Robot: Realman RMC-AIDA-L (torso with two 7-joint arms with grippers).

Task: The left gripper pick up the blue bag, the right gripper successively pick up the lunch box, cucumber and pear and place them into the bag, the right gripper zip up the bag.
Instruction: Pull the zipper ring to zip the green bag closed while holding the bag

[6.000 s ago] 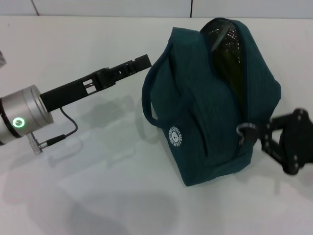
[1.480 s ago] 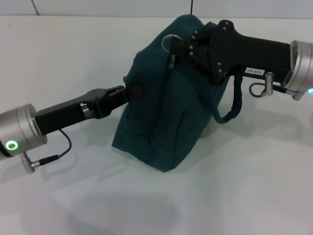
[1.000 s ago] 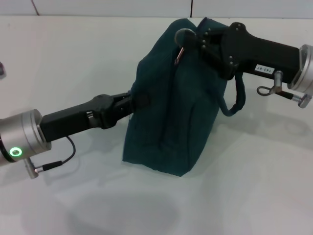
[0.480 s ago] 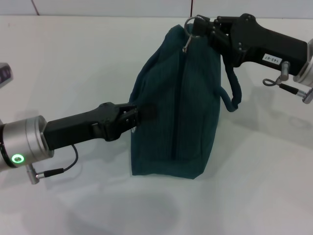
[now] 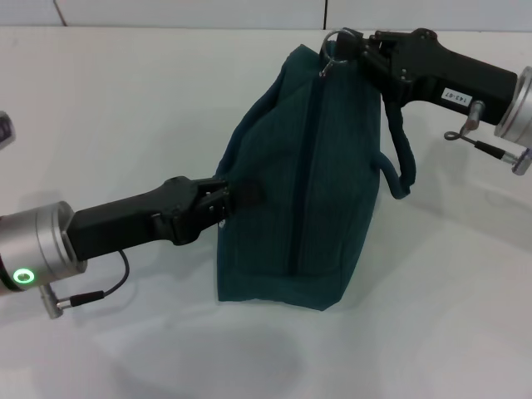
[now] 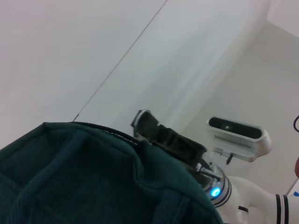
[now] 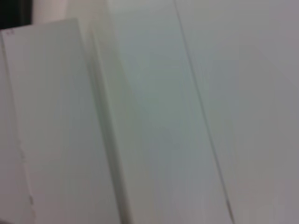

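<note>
Gripping the bag [image 5: 291, 183] from both sides, as we read the head view. Right tool [image 5: 356, 51] is closed on the ring zip pull [image 5: 335, 43] at the bag's top far corner; one handle [image 5: 397, 158] hangs below that arm. Left tool [image 5: 223, 198] is clamped on the bag's left side fabric, about mid-height. We see the zip line running closed down the bag's face. Bag stands upright on the white worktop [image 5: 125, 100], between the two arms. Left wrist view shows the bag's top edge [image 6: 84, 177] and the right tool [image 6: 161, 135] beyond it.
</note>
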